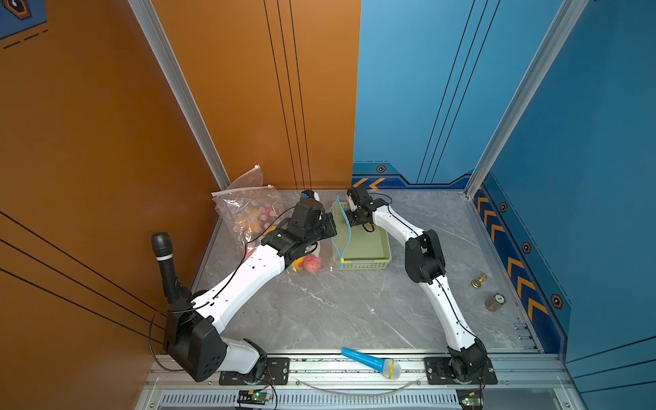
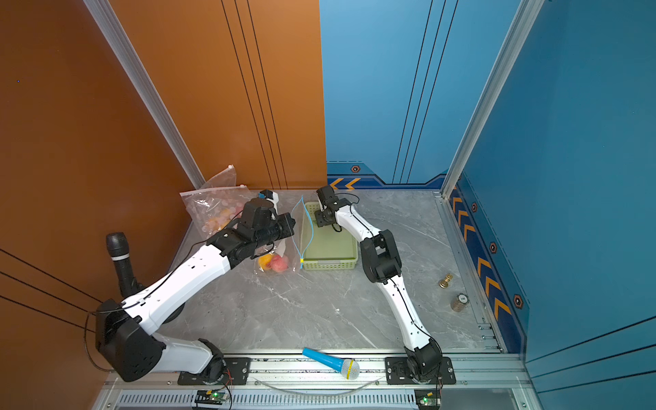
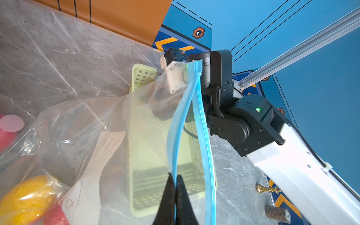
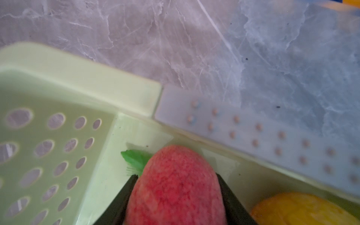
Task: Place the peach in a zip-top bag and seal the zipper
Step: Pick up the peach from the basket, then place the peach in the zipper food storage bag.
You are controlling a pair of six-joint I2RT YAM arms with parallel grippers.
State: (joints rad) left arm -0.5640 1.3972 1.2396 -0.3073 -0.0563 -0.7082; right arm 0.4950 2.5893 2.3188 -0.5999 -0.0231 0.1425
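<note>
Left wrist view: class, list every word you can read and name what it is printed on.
"Date:" - white label panel of the zip-top bag.
"Content" - same panel.
"Freezable &" - same panel; the rest is unreadable.
Cylindrical weight end marking: too blurred to read.

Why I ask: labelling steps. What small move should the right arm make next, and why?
Probably lift the peach clear of the basket: the right gripper grips both its sides, and the left gripper holds the bag open.

Basket (image 1: 365, 263) mid-table (image 1: 355, 312) near back edge, zip-top bag (image 1: 328, 255) against its left side, peach (image 4: 175, 185) inside by its back-left corner, second bag (image 1: 245, 209) in table's back-left corner.
</note>
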